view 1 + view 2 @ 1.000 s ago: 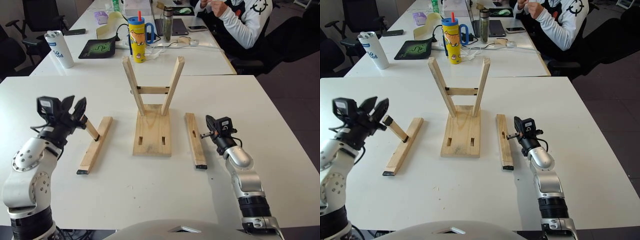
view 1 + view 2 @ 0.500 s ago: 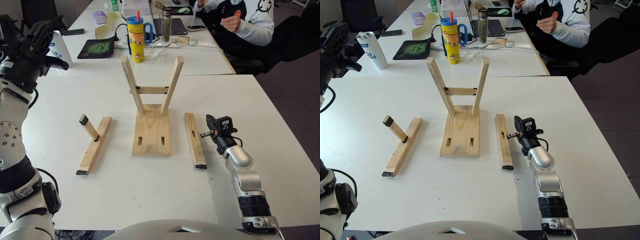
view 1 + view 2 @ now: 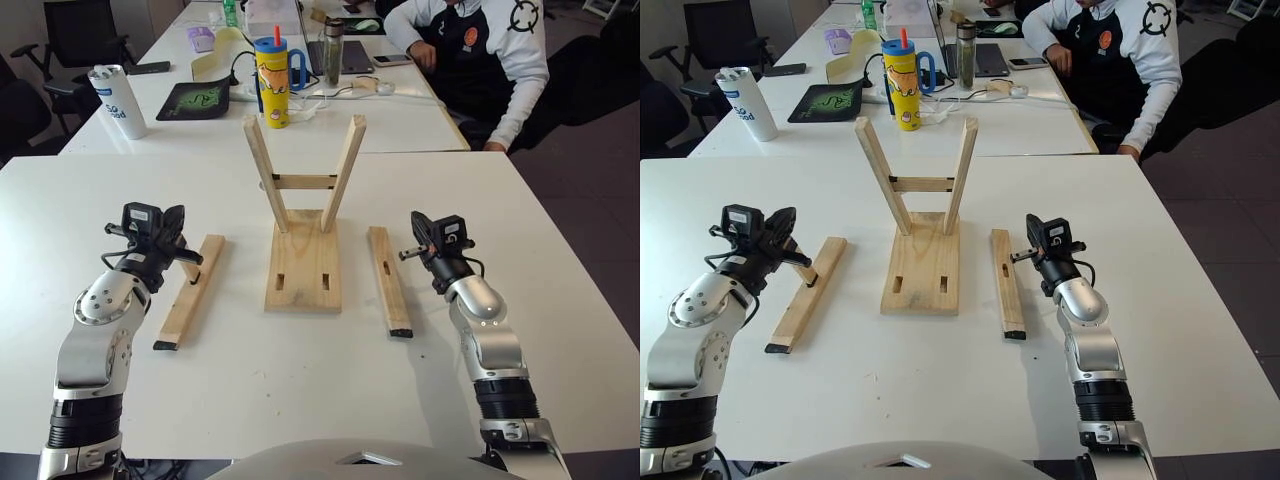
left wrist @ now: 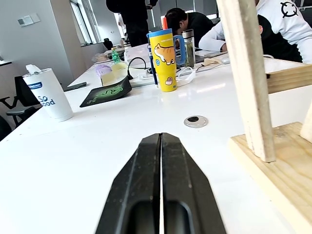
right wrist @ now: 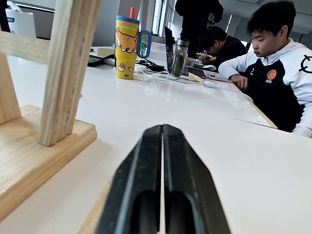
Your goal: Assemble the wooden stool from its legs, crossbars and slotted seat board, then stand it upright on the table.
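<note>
The slotted seat board (image 3: 303, 268) lies flat mid-table with two legs and a crossbar (image 3: 306, 181) standing up from its far end. A loose leg (image 3: 192, 290) with a short stub (image 3: 189, 268) lies to its left, and another loose leg (image 3: 389, 279) lies to its right. My left gripper (image 3: 172, 238) is low at the stub's upper end, whose top it hides. Its fingers (image 4: 161, 185) are shut with nothing between them. My right gripper (image 3: 420, 232) hovers just right of the right leg's far end. Its fingers (image 5: 162, 180) are also shut with nothing held.
A yellow cup (image 3: 273, 78), white tumbler (image 3: 118, 98), dark mouse pad (image 3: 195, 95), bottle (image 3: 333, 45) and cables sit on the table behind. A person sits at its far right. There is bare white tabletop (image 3: 300, 380) in front of the parts.
My left arm, raised high at the far left half a second ago, has come back down to the stub of the left leg. My right gripper has shifted slightly farther away.
</note>
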{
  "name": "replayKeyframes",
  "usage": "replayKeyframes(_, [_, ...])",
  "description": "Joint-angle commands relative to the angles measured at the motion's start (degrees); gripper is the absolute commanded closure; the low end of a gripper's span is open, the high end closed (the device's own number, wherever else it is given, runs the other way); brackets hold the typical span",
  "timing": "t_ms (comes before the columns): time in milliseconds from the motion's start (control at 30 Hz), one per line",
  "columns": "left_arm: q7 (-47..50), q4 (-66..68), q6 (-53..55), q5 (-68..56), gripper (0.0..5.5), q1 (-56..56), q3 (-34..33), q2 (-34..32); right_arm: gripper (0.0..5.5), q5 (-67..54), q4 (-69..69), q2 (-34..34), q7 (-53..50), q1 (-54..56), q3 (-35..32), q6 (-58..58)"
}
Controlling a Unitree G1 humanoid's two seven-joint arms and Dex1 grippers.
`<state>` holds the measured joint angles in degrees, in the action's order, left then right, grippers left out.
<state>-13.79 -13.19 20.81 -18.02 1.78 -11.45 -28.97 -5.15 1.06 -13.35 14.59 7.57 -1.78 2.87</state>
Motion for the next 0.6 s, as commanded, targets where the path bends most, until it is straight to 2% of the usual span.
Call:
replayKeyframes(33, [0.1, 3.0, 3.8, 0.7, 5.47, -1.8, -0.9, 0.5, 5.50, -0.2, -0.3, 0.1, 0.5, -0.4, 0.1, 0.7])
replayKeyframes(200, [1.7, -5.5, 5.0, 0.8, 5.47, 1.2, -3.1, -0.5, 5.50, -0.1, -0.2, 0.2, 0.4, -0.6, -0.1, 0.8])
replayKeyframes(333, [7.2, -15.1, 5.1, -1.3, 5.47, 8.2, -9.1, 0.6, 5.50, -0.3, -0.6, 0.6, 0.2, -1.3, 0.0, 1.4])
replayKeyframes(433, [7.8, -17.7, 7.5, -3.4, 5.47, 10.2, -12.6, -0.4, 5.50, -0.3, -1.7, 1.1, -0.2, -3.0, 0.2, 1.8])
replayKeyframes(500, [5.5, -13.6, 7.5, -2.2, 5.29, 4.8, -13.8, -0.9, 5.50, -0.1, -2.2, 1.6, -0.7, -3.7, 0.2, 1.8])
replayKeyframes(600, [-1.4, -4.5, 7.0, -0.6, 4.90, -10.1, -13.3, -0.9, 5.50, -0.1, -2.8, 2.1, -1.3, -3.5, -0.1, 2.0])
